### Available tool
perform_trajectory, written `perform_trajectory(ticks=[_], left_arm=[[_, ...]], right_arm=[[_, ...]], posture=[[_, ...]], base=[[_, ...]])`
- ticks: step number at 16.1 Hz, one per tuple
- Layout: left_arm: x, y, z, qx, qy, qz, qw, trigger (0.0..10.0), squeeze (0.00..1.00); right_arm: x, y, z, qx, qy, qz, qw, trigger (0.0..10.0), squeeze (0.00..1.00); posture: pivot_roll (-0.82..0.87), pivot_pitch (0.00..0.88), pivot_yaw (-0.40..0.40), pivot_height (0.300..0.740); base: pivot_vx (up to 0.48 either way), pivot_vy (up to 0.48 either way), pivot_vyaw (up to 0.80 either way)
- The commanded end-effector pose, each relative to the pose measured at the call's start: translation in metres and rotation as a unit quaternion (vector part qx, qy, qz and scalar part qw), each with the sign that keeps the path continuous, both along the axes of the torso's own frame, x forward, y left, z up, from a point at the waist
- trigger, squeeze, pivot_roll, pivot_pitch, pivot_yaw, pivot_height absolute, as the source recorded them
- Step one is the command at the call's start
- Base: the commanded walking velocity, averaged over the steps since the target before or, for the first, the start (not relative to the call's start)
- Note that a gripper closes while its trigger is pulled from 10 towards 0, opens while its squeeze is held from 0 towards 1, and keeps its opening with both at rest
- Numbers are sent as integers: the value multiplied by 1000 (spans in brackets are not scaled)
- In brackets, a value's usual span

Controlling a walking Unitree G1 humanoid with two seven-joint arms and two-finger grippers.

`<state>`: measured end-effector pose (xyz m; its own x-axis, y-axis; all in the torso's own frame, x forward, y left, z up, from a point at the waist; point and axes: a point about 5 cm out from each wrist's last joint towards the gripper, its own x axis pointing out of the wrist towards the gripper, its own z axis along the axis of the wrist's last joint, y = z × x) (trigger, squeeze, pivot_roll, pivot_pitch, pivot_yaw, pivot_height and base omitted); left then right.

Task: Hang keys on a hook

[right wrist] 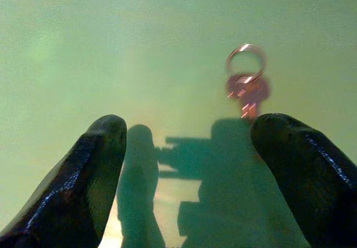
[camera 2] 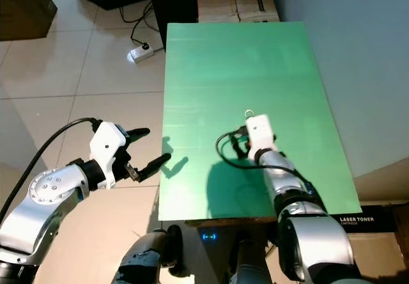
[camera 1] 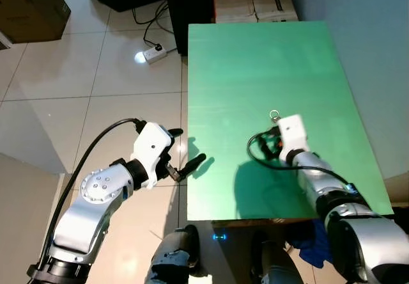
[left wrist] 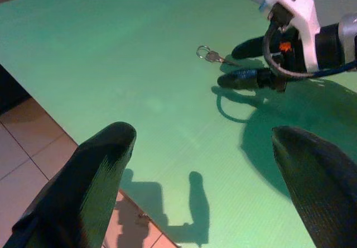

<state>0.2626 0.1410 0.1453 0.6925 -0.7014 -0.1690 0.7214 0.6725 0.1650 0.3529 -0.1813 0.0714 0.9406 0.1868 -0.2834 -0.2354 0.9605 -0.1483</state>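
Two pincers are in our view, both spread wide with nothing between the fingers. Our right pincer [right wrist: 187,147] sits low over the green desk [camera 1: 255,66], and the keys [right wrist: 247,83] lie flat on the desk just past its fingertips: a small ring with what looks like one key on it, the blade end pointing back toward the pincer. From the right wrist camera one black finger [right wrist: 301,164] comes up just beside the key's tip, but we can't tell if it actually touches. From the head camera the ring [camera 1: 275,114] shows just beyond the white wrist housing, somewhere around the middle of the desk.

Our left pincer [camera 1: 185,153] hangs off the desk's left edge, over the tiled floor [camera 1: 77,92], well apart from the keys. Its fingers [left wrist: 95,181] point in toward the desk.

Beyond the desk's far edge there's a pair of cardboard boxes [camera 1: 255,2], and a white power strip [camera 1: 153,54] with a black cable lies on the floor near the desk's far left corner. Another cardboard box [camera 1: 32,9] sits farther out on the floor, well off from the desk.
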Motion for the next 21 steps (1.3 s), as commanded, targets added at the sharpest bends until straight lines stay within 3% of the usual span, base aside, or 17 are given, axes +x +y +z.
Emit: perform_trajectory(ticks=[1, 6, 8, 11, 16, 17, 18, 19, 21], left_arm=[[-1, 3, 4, 0, -4, 0, 1000, 10000, 0], [-2, 12, 23, -5, -22, 8, 1000, 10000, 0], [-5, 23, 32, 9, -27, 14, 1000, 10000, 0], [-12, 30, 38, 17, -22, 6, 1000, 10000, 0], [-15, 21, 41, 8, -16, -16, 1000, 10000, 0], [-14, 20, 41, 8, -14, -17, 1000, 10000, 0], [-13, 19, 41, 7, -13, -19, 1000, 10000, 0], [-13, 16, 40, 4, -9, -25, 1000, 10000, 0], [-14, 14, 39, 3, -4, -35, 999, 10000, 0]], right_arm=[[2, -5, 5, 6, -16, -13, 1000, 10000, 0], [4, -22, 8, -32, 2, -51, 998, 10000, 0], [3, -25, 5, -41, 13, -66, 997, 10000, 0], [3, -25, 5, -38, 15, -79, 996, 10000, 0], [-3, -14, -9, -7, 57, -47, 997, 10000, 0], [-6, -14, -14, -5, 76, -45, 996, 3608, 0], [-7, -14, -17, -14, 86, -42, 995, 3608, 0], [-11, -17, -22, -29, 102, -45, 993, 0, 0], [-11, -22, -22, -24, 108, -61, 992, 0, 0]], posture=[[356, 322, 95, 740], [424, 336, 93, 740], [491, 338, 111, 740], [512, 338, 130, 740], [493, 323, 135, 740], [484, 318, 137, 740], [476, 315, 138, 740], [467, 308, 140, 740], [460, 303, 143, 740]], base=[[0, 0, 0], [0, 0, 0], [0, 0, 0], [0, 0, 0], [0, 0, 0], [0, 0, 0], [0, 0, 0], [0, 0, 0], [0, 0, 0]])
